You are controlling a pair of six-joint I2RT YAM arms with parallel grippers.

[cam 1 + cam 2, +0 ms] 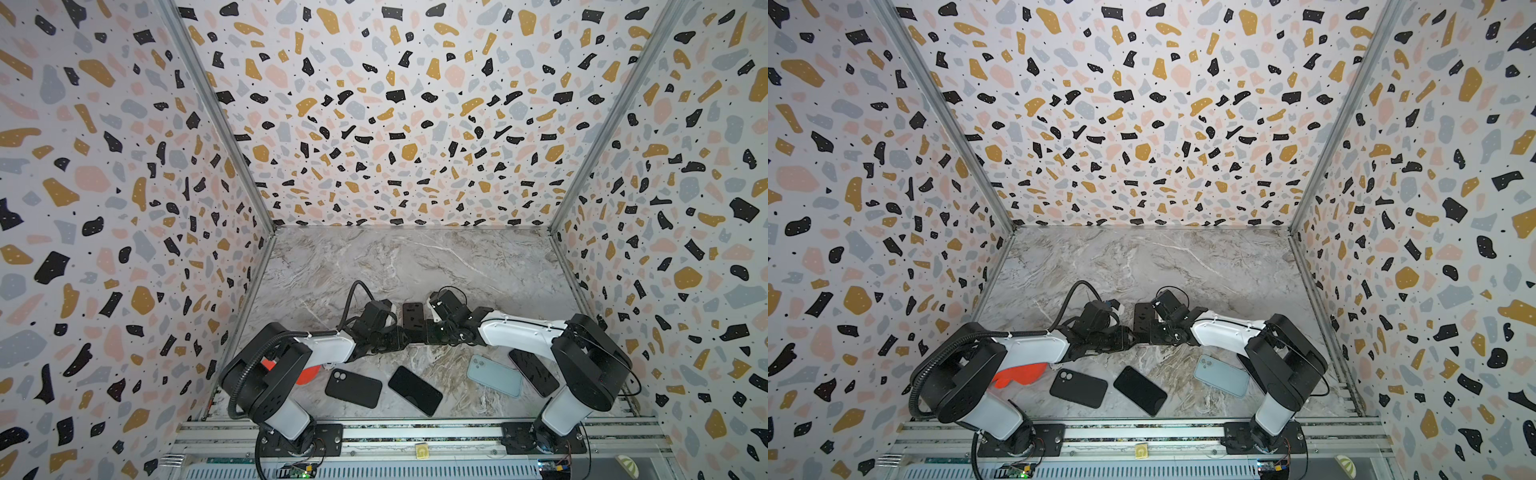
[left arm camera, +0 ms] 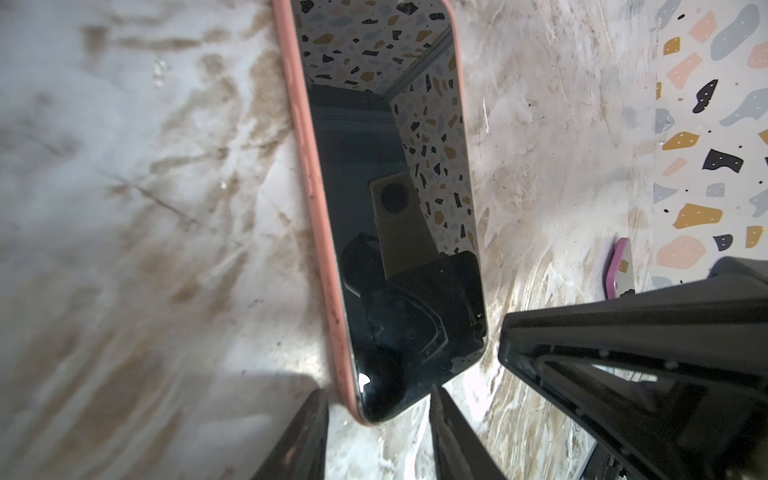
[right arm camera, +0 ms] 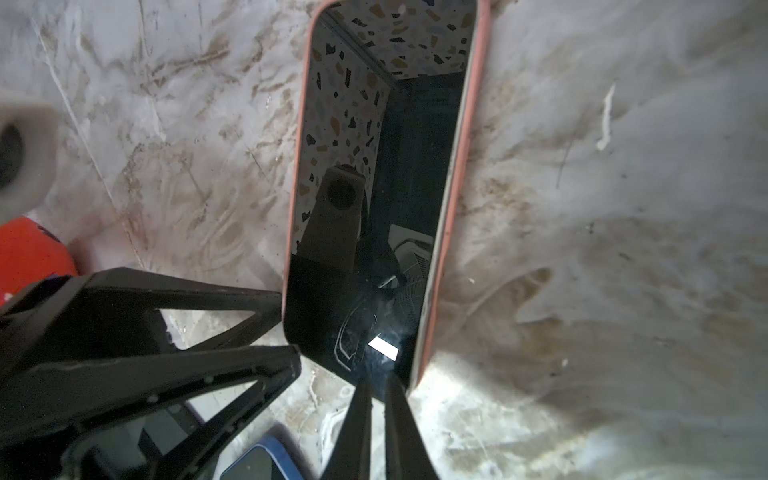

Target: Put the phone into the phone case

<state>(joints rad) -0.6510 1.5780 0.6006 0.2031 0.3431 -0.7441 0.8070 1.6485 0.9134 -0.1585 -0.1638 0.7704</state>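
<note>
Black-screened phone (image 2: 390, 208) in its salmon-pink case (image 2: 309, 174), screen up on the marble table (image 2: 124, 208).
No readable writing. Left gripper (image 2: 378, 436) part-open around its near end; right gripper (image 3: 378, 411) nearly closed, tips on the corner; bare marble both sides.

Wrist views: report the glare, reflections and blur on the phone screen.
Left wrist view: the phone screen mirrors the patterned walls and the camera mount, with one small glint near the left gripper; the marble around it is soft and smeared. Right wrist view: a bright rectangular glare patch sits just ahead of the right gripper, the walls reflect further up the screen, and the table is blurred.
</note>
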